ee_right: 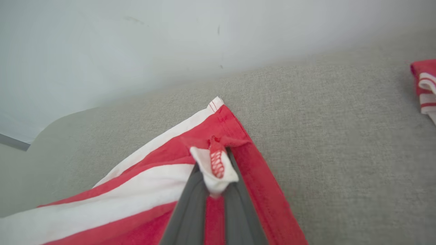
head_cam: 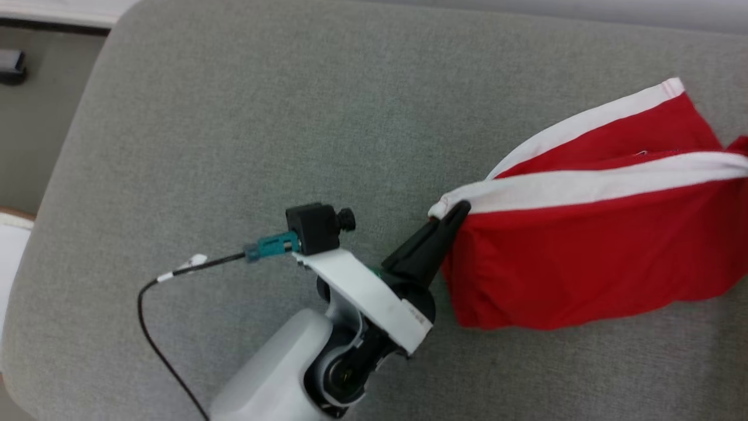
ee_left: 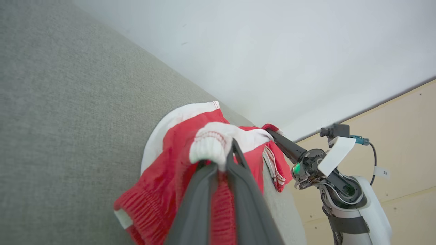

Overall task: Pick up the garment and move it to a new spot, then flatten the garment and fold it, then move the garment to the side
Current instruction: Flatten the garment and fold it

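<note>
The garment point(head_cam: 584, 257) is red shorts with white side bands, stretched over a grey cloth-covered table top. In the head view my left gripper point(head_cam: 459, 209) reaches up and right and is shut on the white-banded left corner. In the left wrist view the left gripper point(ee_left: 223, 156) pinches bunched white and red cloth of the garment point(ee_left: 170, 160). Beyond it my right gripper point(ee_left: 271, 131) clamps the far corner. The right wrist view has the right gripper point(ee_right: 214, 163) shut on a white hem tip of the garment point(ee_right: 136, 183), whose bands trail to the lower left.
The table top's rounded left edge drops to the floor point(head_cam: 35, 146). A white wall point(ee_left: 272, 51) backs the table top, and wood panelling point(ee_left: 408, 119) lies behind the right arm. A black cable point(head_cam: 158, 339) loops from the left wrist. A red and white striped bit of cloth point(ee_right: 424, 88) lies at the right.
</note>
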### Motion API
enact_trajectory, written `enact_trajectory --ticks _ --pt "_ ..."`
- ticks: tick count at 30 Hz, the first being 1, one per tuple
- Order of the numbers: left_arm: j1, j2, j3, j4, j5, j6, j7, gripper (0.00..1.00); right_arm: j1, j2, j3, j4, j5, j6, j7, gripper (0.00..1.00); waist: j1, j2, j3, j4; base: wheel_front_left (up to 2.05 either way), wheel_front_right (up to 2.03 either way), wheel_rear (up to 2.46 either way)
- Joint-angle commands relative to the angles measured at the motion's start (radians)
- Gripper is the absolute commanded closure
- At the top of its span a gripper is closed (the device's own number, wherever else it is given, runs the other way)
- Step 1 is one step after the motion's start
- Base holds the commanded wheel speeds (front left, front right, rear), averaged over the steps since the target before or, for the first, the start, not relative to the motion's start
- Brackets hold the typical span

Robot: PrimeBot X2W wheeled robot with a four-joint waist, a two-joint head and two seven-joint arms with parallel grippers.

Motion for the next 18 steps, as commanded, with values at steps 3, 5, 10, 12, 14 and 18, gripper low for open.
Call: enact_trajectory --ticks 3,5,10,12,14,18 --pt "-0.074 -0.021 0.002 0.053 -0.006 -0.011 -0.020 1.00 -0.105 -0.008 -0.015 0.046 -0.043 0.000 0.018 1.00 -0.0002 0.0000 0.101 0.050 0.00 0.00 0.00" --pt "-0.108 -0.030 0.000 0.084 -0.007 -0.015 -0.035 1.00 -0.152 -0.012 -0.010 0.072 -0.075 0.000 0.022 1.00 -0.0002 0.0000 0.118 0.056 0.00 0.00 0.00" --pt "-0.156 -0.040 -0.013 0.148 -0.030 -0.022 -0.074 1.00 -0.234 -0.023 0.004 0.124 -0.138 0.000 0.012 1.00 -0.0002 0.0000 0.133 0.065 0.00 0.00 0.00" --pt "-0.167 -0.039 -0.019 0.173 -0.029 -0.019 -0.095 0.96 -0.257 -0.023 0.005 0.148 -0.152 0.000 0.002 0.72 -0.0002 0.0000 0.134 0.068 0.00 0.00 0.00" --pt "-0.175 -0.042 -0.032 0.193 -0.032 -0.021 -0.109 0.58 -0.271 -0.021 0.013 0.165 -0.163 0.000 -0.010 0.00 -0.0002 0.0000 0.134 0.069 0.00 0.00 0.00" --pt "-0.181 -0.043 -0.062 0.224 -0.044 -0.021 -0.120 0.00 -0.272 -0.011 0.017 0.182 -0.174 0.000 -0.019 0.00 -0.0002 0.0000 0.129 0.066 0.00 0.00 0.00"
